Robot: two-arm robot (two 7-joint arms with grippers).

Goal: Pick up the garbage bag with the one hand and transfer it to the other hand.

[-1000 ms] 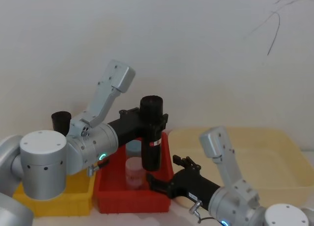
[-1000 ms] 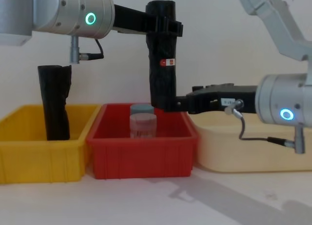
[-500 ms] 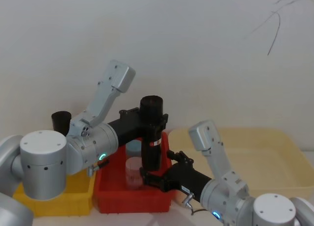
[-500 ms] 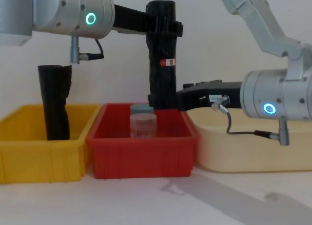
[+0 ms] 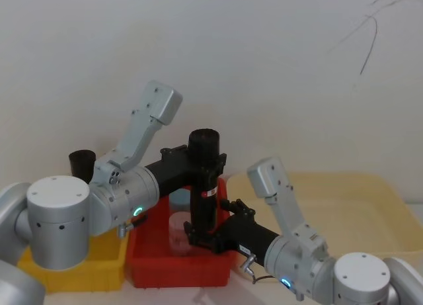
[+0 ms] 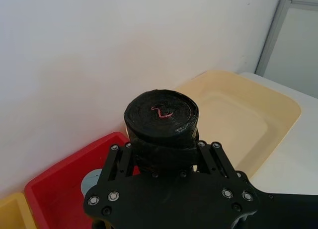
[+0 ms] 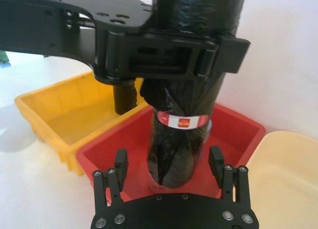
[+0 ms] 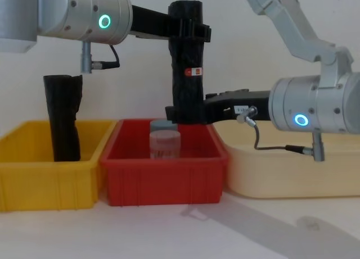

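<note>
The garbage bag roll [image 8: 187, 73] hangs upright in the air above the red bin [image 8: 163, 183], clear of the bin's floor and of the clear lidded jar [image 8: 165, 145] standing inside it. The left tool [image 8: 191, 30], green ring lit, is clamped across the roll's upper part, just under the top face, and carries its full weight. The right tool [image 7: 168, 161], blue ring lit, reaches in from the cream tub [image 8: 281, 169] side at the roll's lower end; its fingers [image 7: 120, 162] are spread, one on each side of the roll, with gaps visible on both sides in the right wrist view. The red-and-white sticker [image 8: 194, 71] sits between the two tools. A second, ragged black roll [image 8: 63, 124] stands in the yellow bin [image 8: 45, 186], well apart. Assessment: the roll appears light and firm at its core, but its outer skin is thin crinkled film, likely slick and yielding under pressure. The sound grip for the receiving tool is the straight section below the sticker, squared across the diameter, closed firmly before the upper clamp lets go. Risk: a hold too near the bottom edge may slide off.
</note>
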